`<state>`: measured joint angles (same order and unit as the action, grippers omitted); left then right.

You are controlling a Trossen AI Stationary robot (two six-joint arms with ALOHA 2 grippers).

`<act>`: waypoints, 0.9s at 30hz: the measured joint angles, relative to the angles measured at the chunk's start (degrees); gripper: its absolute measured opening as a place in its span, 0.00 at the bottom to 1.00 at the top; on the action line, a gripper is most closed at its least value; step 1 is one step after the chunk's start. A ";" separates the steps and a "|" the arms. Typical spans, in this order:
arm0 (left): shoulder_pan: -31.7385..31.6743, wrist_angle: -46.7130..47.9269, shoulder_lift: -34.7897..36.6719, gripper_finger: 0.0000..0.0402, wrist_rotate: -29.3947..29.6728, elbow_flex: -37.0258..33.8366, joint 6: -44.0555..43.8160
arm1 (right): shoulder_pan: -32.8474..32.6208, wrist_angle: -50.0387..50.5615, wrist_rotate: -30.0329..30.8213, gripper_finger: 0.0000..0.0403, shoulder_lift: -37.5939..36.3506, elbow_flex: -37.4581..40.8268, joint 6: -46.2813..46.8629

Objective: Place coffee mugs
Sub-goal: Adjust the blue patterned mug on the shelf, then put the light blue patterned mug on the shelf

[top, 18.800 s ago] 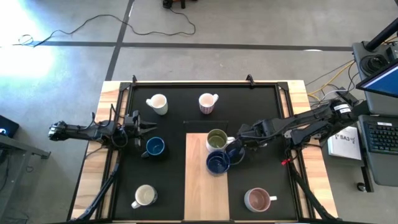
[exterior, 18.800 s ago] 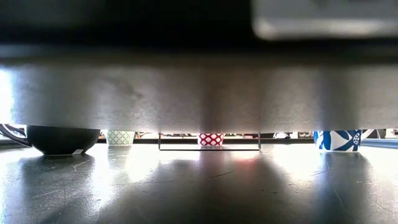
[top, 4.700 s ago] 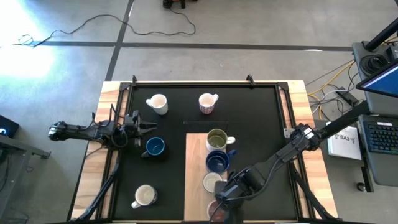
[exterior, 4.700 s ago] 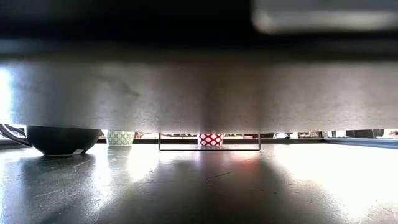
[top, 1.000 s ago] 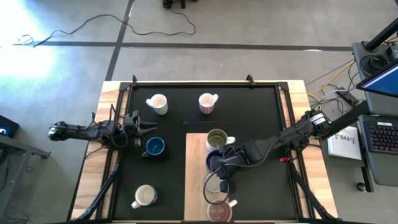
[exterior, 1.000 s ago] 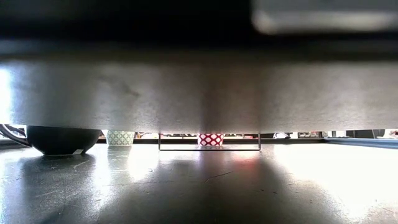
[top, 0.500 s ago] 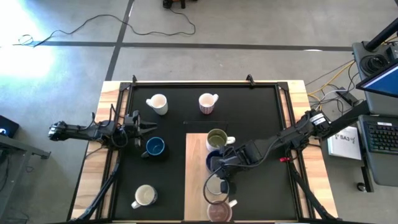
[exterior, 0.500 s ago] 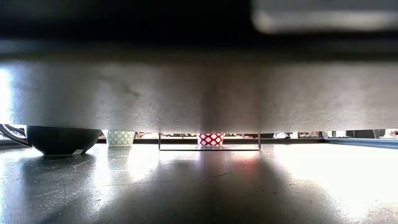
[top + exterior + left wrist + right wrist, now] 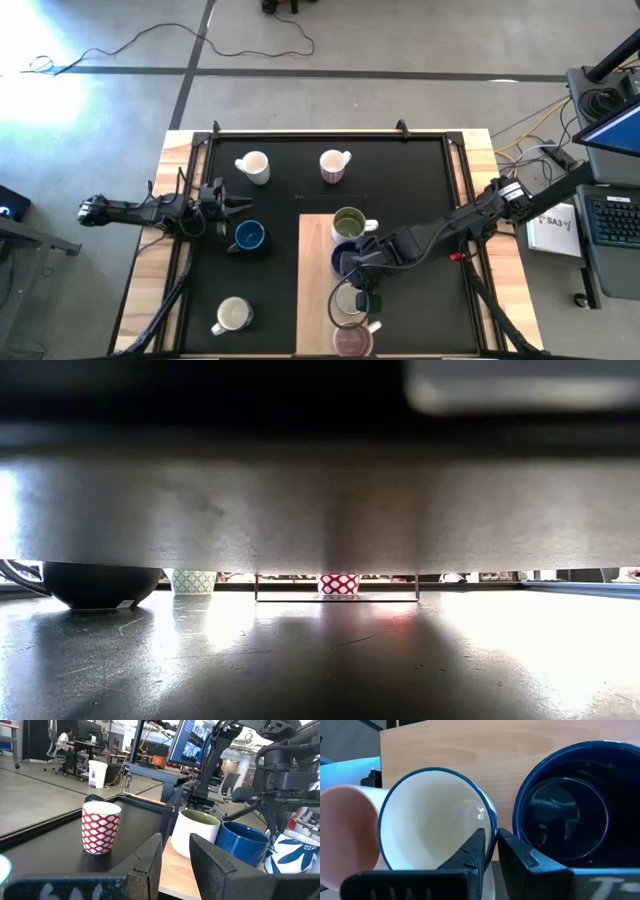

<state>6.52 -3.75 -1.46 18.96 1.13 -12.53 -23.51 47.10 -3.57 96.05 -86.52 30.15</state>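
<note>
Wooden board [image 9: 316, 262]: green mug [image 9: 347, 224], blue mug [image 9: 563, 813], white blue-rimmed mug [image 9: 436, 823] in row; right gripper [image 9: 489, 851] pinches its rim. Left gripper [image 9: 228, 208] near table's left edge, fingers spread.

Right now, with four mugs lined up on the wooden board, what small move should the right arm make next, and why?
Probably lift the right end effector clear; its fingers straddle the rim of the blue-rimmed white ceramic mug, already standing on the light wooden board beside the dark blue glazed mug.

Eight coffee mugs sit on the table: four in a row on the wooden board [image 9: 315, 280], namely olive green [image 9: 347, 224], dark blue [image 9: 343, 259], white [image 9: 347, 300] and maroon-inside [image 9: 350, 342]; four on the black mat, namely two cream [image 9: 252, 166] [image 9: 232, 316], one pink-patterned [image 9: 334, 165] and one blue [image 9: 248, 236].
</note>
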 joint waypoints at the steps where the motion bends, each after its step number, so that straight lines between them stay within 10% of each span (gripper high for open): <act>1: 0.00 0.00 -0.02 0.20 0.02 -0.02 -0.02 | 0.00 0.02 -0.02 0.09 0.00 0.00 0.00; 27: 0.01 0.02 -0.02 0.20 0.00 0.00 -0.01 | 0.02 17.27 3.95 0.21 -0.70 -15.28 -8.71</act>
<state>6.53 -3.73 -1.47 18.96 1.12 -12.55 -23.49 64.37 0.38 95.36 -101.80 21.45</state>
